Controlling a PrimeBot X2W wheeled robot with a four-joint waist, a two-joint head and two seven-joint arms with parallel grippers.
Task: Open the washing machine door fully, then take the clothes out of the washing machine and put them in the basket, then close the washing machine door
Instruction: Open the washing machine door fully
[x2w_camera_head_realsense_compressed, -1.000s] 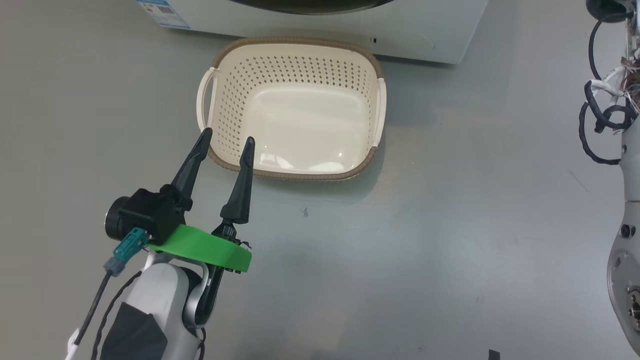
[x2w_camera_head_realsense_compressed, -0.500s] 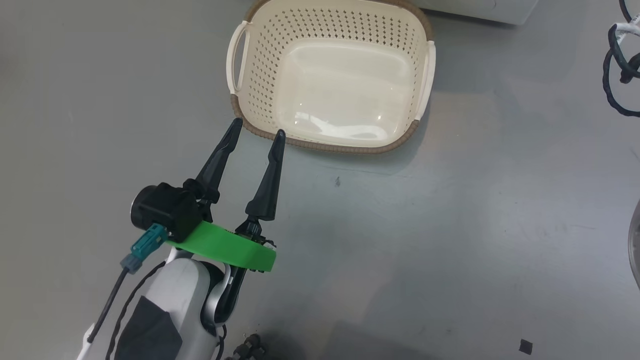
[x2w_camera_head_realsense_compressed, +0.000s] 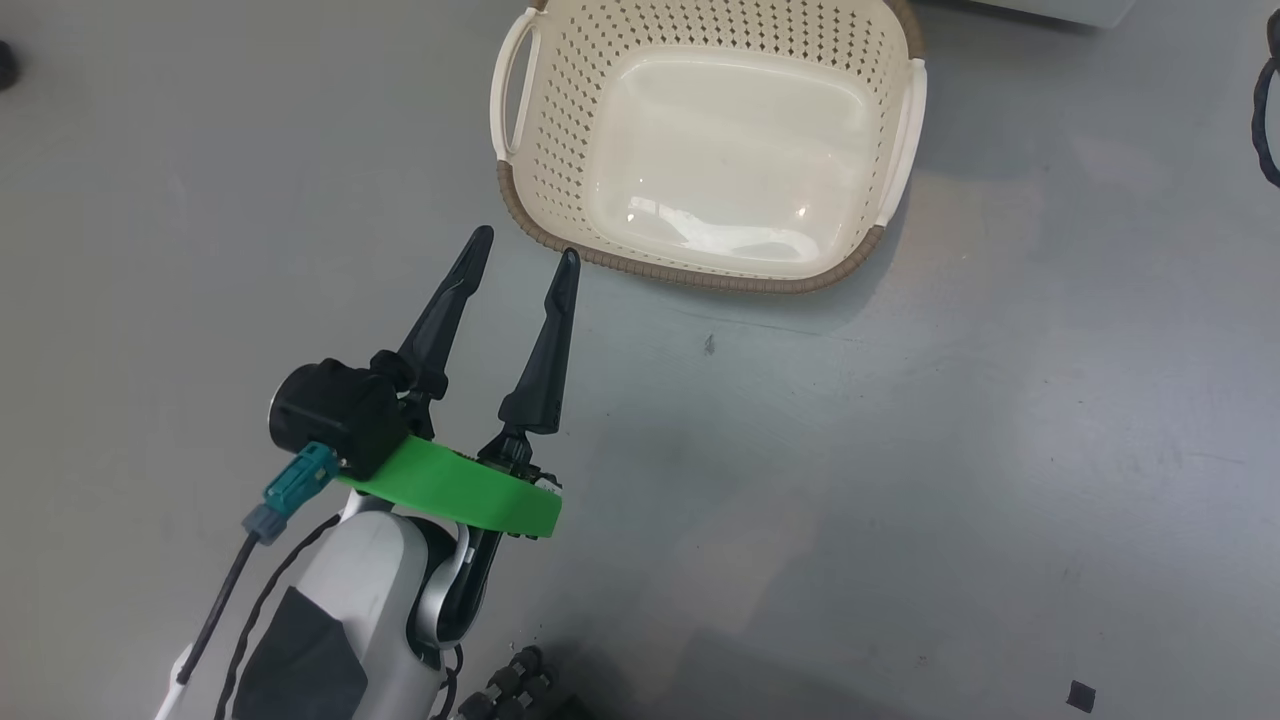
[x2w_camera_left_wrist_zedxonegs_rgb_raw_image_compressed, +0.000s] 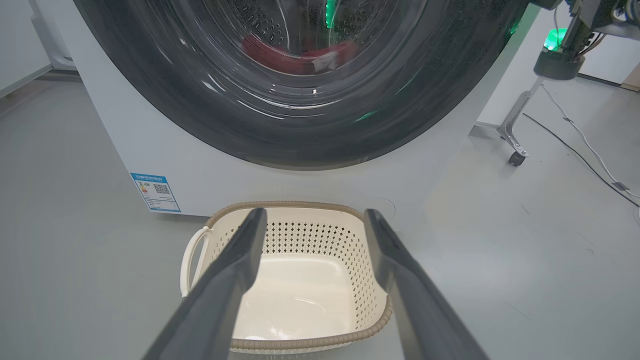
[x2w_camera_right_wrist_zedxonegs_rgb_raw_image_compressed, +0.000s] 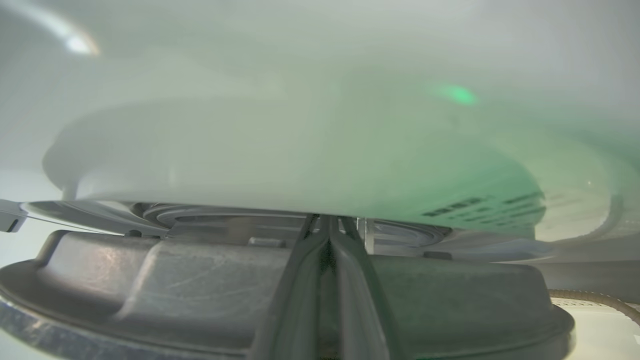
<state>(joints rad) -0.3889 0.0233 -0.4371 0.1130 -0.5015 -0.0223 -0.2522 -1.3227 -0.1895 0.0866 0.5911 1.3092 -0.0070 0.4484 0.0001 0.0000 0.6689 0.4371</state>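
In the head view the cream basket (x2w_camera_head_realsense_compressed: 700, 270) stands on the grey floor, nothing in it. My left gripper (x2w_camera_head_realsense_compressed: 525, 247) hovers open just short of its near left corner. In the left wrist view that gripper (x2w_camera_left_wrist_zedxonegs_rgb_raw_image_compressed: 315, 214) frames the basket (x2w_camera_left_wrist_zedxonegs_rgb_raw_image_compressed: 370, 320), and behind it rises the washing machine (x2w_camera_left_wrist_zedxonegs_rgb_raw_image_compressed: 210, 170). The washing machine door (x2w_camera_left_wrist_zedxonegs_rgb_raw_image_compressed: 165, 115) has a black rim, and the red clothes (x2w_camera_left_wrist_zedxonegs_rgb_raw_image_compressed: 300, 54) show through its glass. In the right wrist view my right gripper (x2w_camera_right_wrist_zedxonegs_rgb_raw_image_compressed: 327, 222) is shut with nothing in it. Its tips sit in the narrow gap between the white machine front (x2w_camera_right_wrist_zedxonegs_rgb_raw_image_compressed: 300, 150) and the door's grey edge (x2w_camera_right_wrist_zedxonegs_rgb_raw_image_compressed: 175, 290).
A blue label (x2w_camera_left_wrist_zedxonegs_rgb_raw_image_compressed: 155, 192) sits low on the machine's left. A wheeled metal stand (x2w_camera_left_wrist_zedxonegs_rgb_raw_image_compressed: 515, 140) and floor cables (x2w_camera_left_wrist_zedxonegs_rgb_raw_image_compressed: 585, 150) lie to the machine's right. Dark cable loops of my right arm (x2w_camera_head_realsense_compressed: 1265, 130) hang at the head view's right edge. Open grey floor (x2w_camera_head_realsense_compressed: 900, 480) surrounds the basket.
The head camera has moved: the basket has slid up and right in its view and the washing machine has almost left the top edge. My left gripper stays open near the basket's corner.
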